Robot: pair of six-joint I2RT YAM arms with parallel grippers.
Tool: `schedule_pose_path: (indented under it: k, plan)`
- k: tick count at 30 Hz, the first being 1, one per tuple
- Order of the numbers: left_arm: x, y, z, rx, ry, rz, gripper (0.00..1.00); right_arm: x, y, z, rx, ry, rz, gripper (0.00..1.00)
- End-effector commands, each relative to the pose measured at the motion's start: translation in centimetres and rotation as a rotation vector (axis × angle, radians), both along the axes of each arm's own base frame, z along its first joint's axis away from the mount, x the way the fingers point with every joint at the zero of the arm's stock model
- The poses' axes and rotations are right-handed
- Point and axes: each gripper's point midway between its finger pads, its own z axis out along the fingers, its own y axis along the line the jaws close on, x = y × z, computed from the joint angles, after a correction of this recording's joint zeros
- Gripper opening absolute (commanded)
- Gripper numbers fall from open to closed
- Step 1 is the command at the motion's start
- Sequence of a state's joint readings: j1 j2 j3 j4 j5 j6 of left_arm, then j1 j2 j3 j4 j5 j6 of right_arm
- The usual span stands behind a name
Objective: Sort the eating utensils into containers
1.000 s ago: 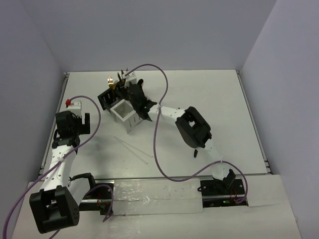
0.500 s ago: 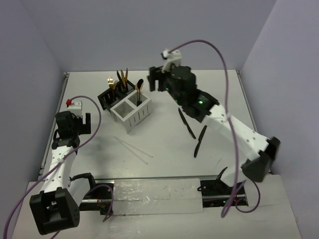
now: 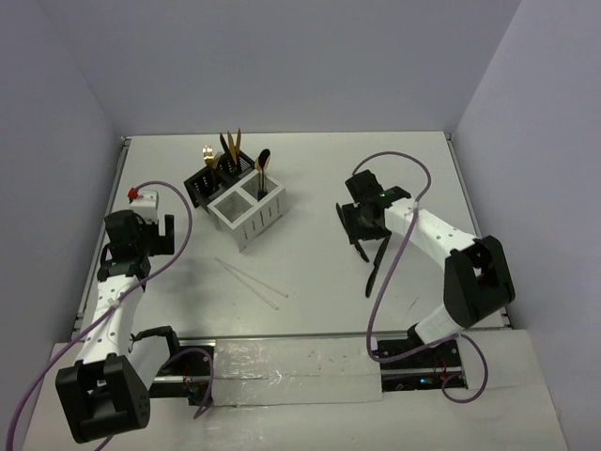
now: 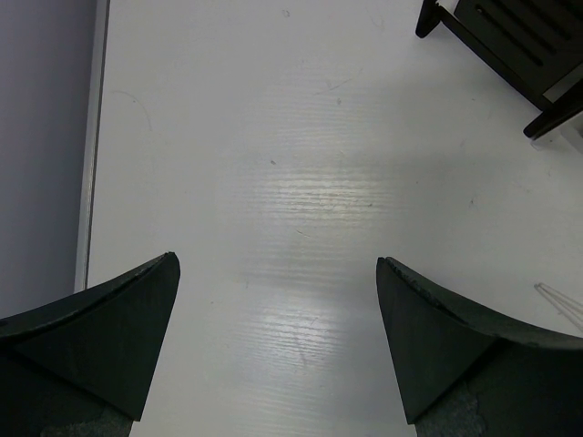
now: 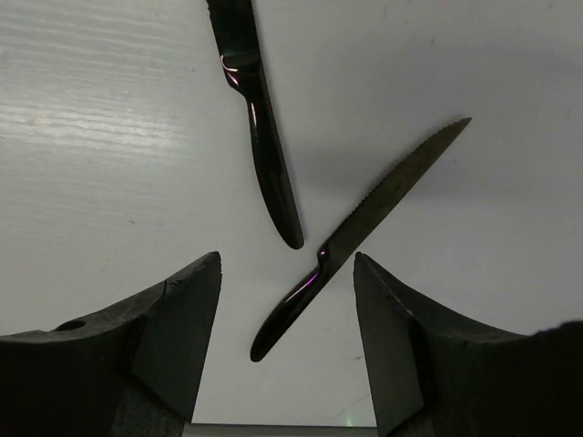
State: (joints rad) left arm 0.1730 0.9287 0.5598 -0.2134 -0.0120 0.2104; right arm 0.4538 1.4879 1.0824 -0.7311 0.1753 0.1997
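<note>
The black box (image 3: 208, 180) holds several gold-headed utensils (image 3: 230, 146). The white box (image 3: 246, 212) beside it holds one black spoon (image 3: 263, 163). Two white chopsticks (image 3: 250, 283) lie on the table in front of the boxes. Two black knives lie at the right: a smooth one (image 5: 260, 127) and a serrated one (image 5: 364, 228), which also shows in the top view (image 3: 376, 270). My right gripper (image 5: 287, 261) is open and low over them, with the serrated knife's handle between its fingers. My left gripper (image 4: 278, 264) is open and empty over bare table at the left.
The left wall edge (image 4: 91, 137) runs close beside my left gripper. A corner of the black box (image 4: 510, 36) and a chopstick tip (image 4: 560, 300) show in the left wrist view. A purple cable (image 3: 380, 291) loops over the table near the knives.
My right arm has left the boxes, where a black spoon now stands in the white one, swung right and come down over the two black knives. The left arm has not moved.
</note>
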Motion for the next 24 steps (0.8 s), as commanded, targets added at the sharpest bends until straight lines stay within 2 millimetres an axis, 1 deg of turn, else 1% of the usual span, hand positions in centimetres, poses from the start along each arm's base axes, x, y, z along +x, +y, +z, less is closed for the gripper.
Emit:
schedule_pose_path:
  k: [1, 2, 3, 5, 6, 7, 8, 10, 13, 15, 17, 20, 21, 24]
  plan:
    - [0.9, -0.2, 2.5, -0.007, -0.066, -0.016, 0.99, 0.7, 0.4, -0.8, -0.002, 0.066, 0.061, 0.66]
    - [0.8, -0.2, 2.4, -0.008, -0.065, -0.017, 0.99, 0.8, 0.6, -1.3, -0.004, 0.082, 0.073, 0.66]
    - [0.8, -0.2, 2.4, -0.007, -0.065, -0.016, 0.99, 0.8, 0.7, -2.4, -0.014, 0.114, 0.082, 0.66]
    - [0.8, -0.2, 2.4, -0.007, -0.065, -0.016, 0.99, 1.3, 0.7, -3.1, -0.013, 0.13, 0.093, 0.65]
    - [0.8, -0.2, 2.4, -0.008, -0.065, -0.018, 0.99, 1.4, 0.6, -3.9, -0.015, 0.153, 0.092, 0.65]
    - [0.8, -0.2, 2.5, -0.007, -0.068, -0.016, 0.99, 1.9, 0.3, -4.1, -0.004, 0.156, 0.081, 0.65]
    - [0.8, -0.2, 2.4, -0.007, -0.066, -0.016, 0.99, 2.4, 0.2, -4.7, 0.0, 0.162, 0.07, 0.63]
    - [0.8, -0.2, 2.5, -0.008, -0.066, -0.019, 0.99, 3.4, 0.2, -4.8, 0.03, 0.16, 0.062, 0.6]
    - [0.8, -0.2, 2.4, -0.008, -0.065, -0.019, 0.99, 4.4, 0.0, -5.6, 0.027, 0.163, 0.07, 0.59]
    - [0.8, -0.1, 2.5, -0.008, -0.065, -0.014, 0.99, 4.5, 0.1, -6.6, 0.027, 0.19, 0.076, 0.59]
    - [0.8, -0.1, 2.4, -0.005, -0.064, -0.01, 0.99, 4.0, 0.7, -7.6, 0.055, 0.233, 0.095, 0.59]
    - [0.8, -0.1, 2.4, -0.006, -0.063, -0.008, 0.99, 3.6, 0.9, -8.8, 0.065, 0.258, 0.107, 0.6]
    - [0.8, -0.1, 2.5, -0.005, -0.066, -0.008, 0.99, 3.4, 0.9, -9.1, 0.065, 0.264, 0.11, 0.61]
    - [0.9, 0.0, 2.6, -0.006, -0.066, -0.006, 0.99, 3.6, 0.8, -9.1, 0.055, 0.259, 0.107, 0.61]
